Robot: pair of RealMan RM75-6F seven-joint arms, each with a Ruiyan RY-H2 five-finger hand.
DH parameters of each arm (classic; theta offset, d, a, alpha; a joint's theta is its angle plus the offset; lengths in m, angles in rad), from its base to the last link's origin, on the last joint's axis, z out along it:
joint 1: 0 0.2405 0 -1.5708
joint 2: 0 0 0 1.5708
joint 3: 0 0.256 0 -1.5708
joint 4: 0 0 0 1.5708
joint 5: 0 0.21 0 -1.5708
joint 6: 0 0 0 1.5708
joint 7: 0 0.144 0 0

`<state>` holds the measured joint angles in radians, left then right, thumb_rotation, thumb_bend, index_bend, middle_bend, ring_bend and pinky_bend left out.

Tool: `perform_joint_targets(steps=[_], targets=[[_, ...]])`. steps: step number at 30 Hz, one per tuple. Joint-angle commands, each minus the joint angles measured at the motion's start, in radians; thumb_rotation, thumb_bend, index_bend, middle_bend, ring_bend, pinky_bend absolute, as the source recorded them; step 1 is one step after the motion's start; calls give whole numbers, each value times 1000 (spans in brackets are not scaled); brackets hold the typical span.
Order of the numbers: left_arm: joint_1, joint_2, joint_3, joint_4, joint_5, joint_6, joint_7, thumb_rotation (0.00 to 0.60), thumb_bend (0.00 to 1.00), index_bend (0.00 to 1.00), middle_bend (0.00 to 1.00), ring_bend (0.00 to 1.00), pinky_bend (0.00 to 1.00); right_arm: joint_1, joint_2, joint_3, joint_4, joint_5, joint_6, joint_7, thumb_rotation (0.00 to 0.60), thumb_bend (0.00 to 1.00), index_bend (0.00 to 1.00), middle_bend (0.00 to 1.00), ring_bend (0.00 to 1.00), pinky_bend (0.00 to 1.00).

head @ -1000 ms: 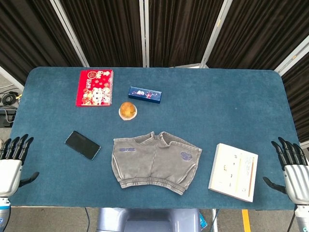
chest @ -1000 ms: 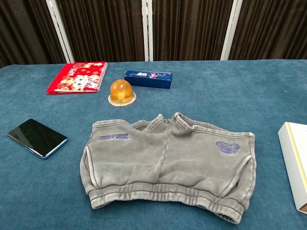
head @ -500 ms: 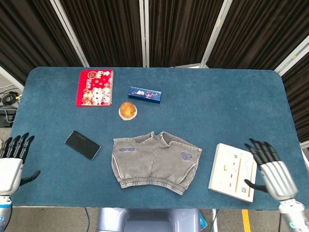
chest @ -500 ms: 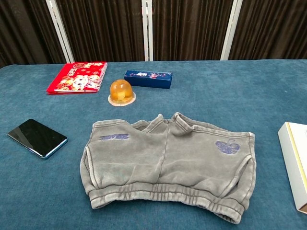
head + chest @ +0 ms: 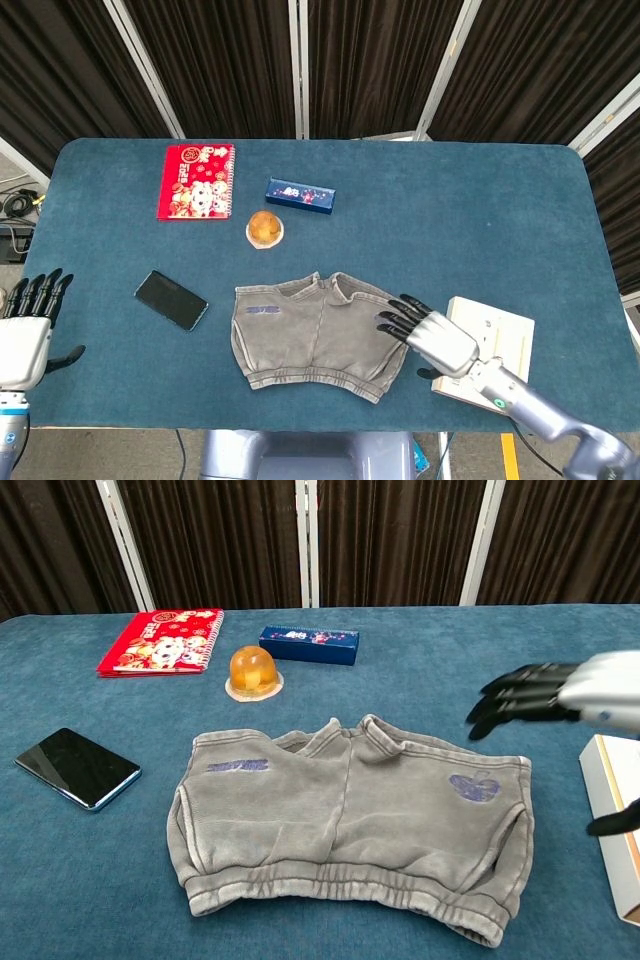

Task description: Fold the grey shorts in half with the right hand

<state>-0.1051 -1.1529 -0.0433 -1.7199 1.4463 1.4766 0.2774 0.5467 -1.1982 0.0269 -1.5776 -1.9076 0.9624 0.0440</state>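
The grey shorts (image 5: 315, 330) (image 5: 350, 825) lie flat near the table's front edge, waistband toward me, with a blue patch on their right side. My right hand (image 5: 430, 333) (image 5: 555, 695) hovers open just above the shorts' right edge, fingers spread and pointing left, holding nothing. My left hand (image 5: 25, 330) stays open off the table's left front corner, seen only in the head view.
A white book (image 5: 490, 352) (image 5: 615, 815) lies right of the shorts, under my right forearm. A black phone (image 5: 171, 299) lies left of them. Behind are an orange object on a small disc (image 5: 264, 229), a blue box (image 5: 299, 195) and a red notebook (image 5: 196, 181).
My right hand has swept in from the table's right front corner leftward over the white book to the shorts' right edge. The left hand and the shorts have stayed put.
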Motion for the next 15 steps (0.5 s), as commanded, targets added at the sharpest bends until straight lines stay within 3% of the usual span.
perform_joint_targets(steps=[1, 15], targets=[[-3, 2, -3, 2, -5, -3, 2, 600, 0, 0, 0, 0, 0, 50, -55, -23, 69, -40, -49, -12, 600, 0, 218, 131, 0, 0], [-3, 6, -1, -8, -8, -11, 6, 600, 0, 0, 0, 0, 0, 108, -179, -74, 212, -56, -56, -61, 600, 0, 218, 122, 0, 0]])
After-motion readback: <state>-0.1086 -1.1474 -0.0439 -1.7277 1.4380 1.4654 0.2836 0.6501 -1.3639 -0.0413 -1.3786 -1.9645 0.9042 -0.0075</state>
